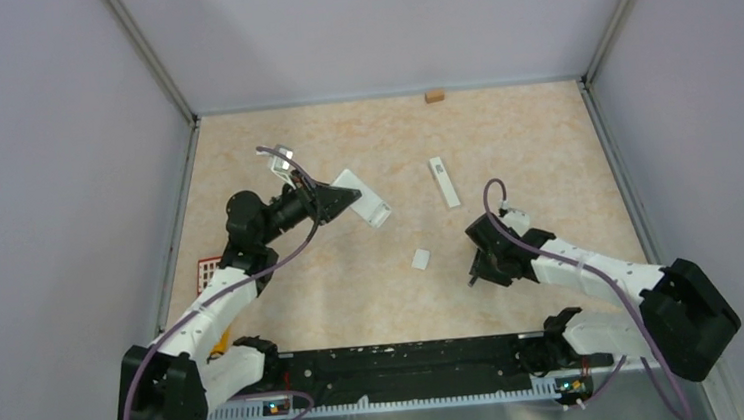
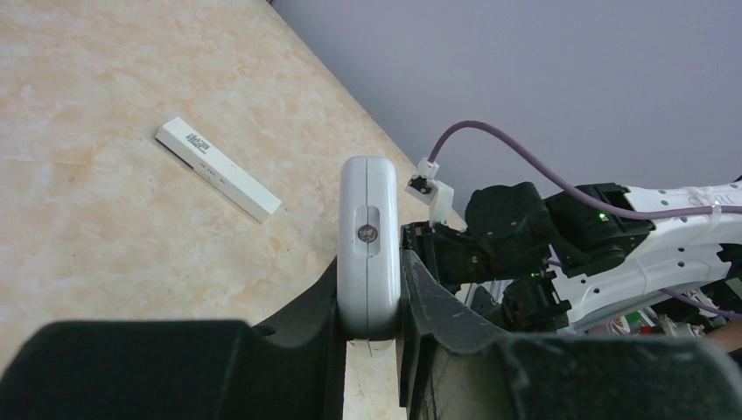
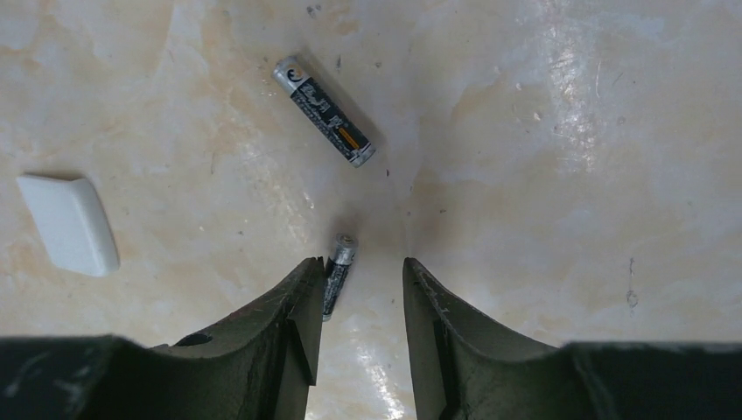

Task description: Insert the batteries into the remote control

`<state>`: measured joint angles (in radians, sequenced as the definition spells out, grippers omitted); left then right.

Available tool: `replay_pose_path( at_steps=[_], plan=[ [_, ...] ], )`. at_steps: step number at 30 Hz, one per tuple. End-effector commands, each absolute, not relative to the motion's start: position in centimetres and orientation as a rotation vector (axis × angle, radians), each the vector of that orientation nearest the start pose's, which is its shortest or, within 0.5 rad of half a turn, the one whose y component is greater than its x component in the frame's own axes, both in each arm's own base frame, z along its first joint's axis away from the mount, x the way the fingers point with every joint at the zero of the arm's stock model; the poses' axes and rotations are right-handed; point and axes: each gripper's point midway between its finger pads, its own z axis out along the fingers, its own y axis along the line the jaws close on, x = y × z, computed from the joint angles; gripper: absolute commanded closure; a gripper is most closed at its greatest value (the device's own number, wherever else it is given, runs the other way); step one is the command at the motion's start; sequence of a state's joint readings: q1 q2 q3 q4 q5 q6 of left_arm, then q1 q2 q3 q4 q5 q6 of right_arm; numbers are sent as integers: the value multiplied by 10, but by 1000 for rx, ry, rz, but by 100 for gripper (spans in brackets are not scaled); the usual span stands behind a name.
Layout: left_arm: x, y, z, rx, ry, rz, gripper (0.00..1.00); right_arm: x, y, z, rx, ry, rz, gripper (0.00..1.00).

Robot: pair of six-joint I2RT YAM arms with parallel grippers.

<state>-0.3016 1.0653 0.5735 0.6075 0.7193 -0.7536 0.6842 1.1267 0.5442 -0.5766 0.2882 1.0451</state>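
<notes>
The marbled beige table (image 1: 534,157) carries everything here. The left gripper (image 2: 369,302) is clamped on a white remote control (image 2: 369,219), which stands on edge between the dark fingers (image 2: 306,306) with a small round screw showing on its narrow side. Beyond that gripper's tips and off to their left in the wrist view, well apart from it, a slim white remote (image 2: 219,169) lies flat on the table. The right gripper (image 3: 360,267) points down at the tabletop with its fingers (image 3: 437,315) apart and the near battery between them. To its left in the wrist view, and clear of it, lies a small white cover piece (image 3: 68,224). The near battery (image 3: 341,255) lies just inside the left-hand finger of that view, its lower end hidden behind the fingertip; whether it touches the finger cannot be told. The far battery (image 3: 324,111), dark with a silvery cap, lies ahead of the fingertips at a slant, apart from the gripper.
</notes>
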Motion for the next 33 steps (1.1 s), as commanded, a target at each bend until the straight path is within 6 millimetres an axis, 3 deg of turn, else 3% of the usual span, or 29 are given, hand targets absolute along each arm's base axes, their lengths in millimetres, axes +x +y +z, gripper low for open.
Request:
replay_pose_path(
  at_steps=[1, 7, 17, 21, 26, 29, 33],
  plan=[
    [266, -223, 310, 331, 1476, -1316, 100, 204, 137, 36, 613, 2553, 165, 63],
    [268, -220, 309, 319, 1483, -1286, 100, 209, 140, 33, 608, 2558, 156, 72],
    [268, -214, 309, 291, 1489, -1242, 100, 204, 144, 27, 569, 2610, 157, 99],
    [272, -214, 308, 246, 1513, -1256, 100, 213, 151, 39, 550, 2562, 214, 100],
    [275, -220, 317, 163, 1507, -1369, 100, 242, 169, 92, 527, 2384, 397, 100],
    [279, -225, 325, 88, 1488, -1466, 100, 257, 182, 142, 496, 2262, 525, 100],
    [286, -233, 335, 1, 1450, -1567, 100, 274, 208, 225, 396, 2047, 766, 100]
  ],
)
